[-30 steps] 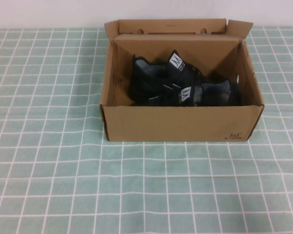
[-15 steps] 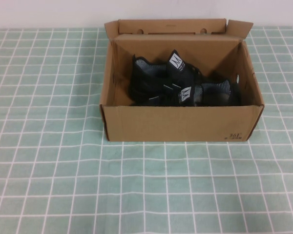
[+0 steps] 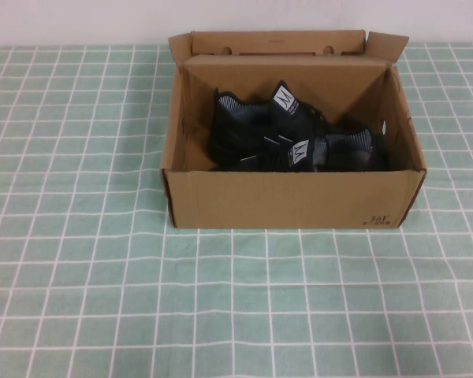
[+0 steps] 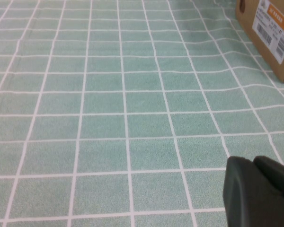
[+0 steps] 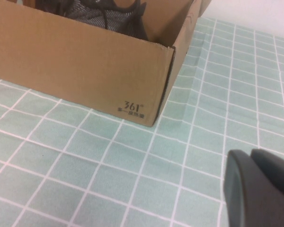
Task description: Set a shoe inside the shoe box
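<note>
Shoe [image 3: 262,132] and its twin [image 3: 331,151] both lie inside the shoe box [image 3: 293,198], which stands open near the far middle of the checked tablecloth [image 3: 102,299], its flap lid folded up and back toward the wall. Each black knit sneaker lies with its long axis roughly along the box's length, running left to right in the high view, tongues up and leaning on one another. Judged from this, the task looks done, with nothing left on the cloth to pick up.

Neither arm shows in the high view. The left gripper [image 4: 261,193] hangs low over bare cloth, fingers pressed together and holding nothing; only a corner of the box shows in the left wrist view, well apart from the fingertips. The right gripper [image 5: 260,188] is also closed and empty, over the cloth on the near side of the box's right front corner, near it but not touching. The right arm looks the nearer of the 2 to the box.

Readable writing: "361" in small dark print with a line of tiny characters beneath it at the lower right front corner [image 5: 133,108]. An orange-and-white barcode sticker [image 4: 273,27] sits on the box's left end; its text is too small to read. Each tongue carries a white logo tag [image 3: 284,100].
</note>
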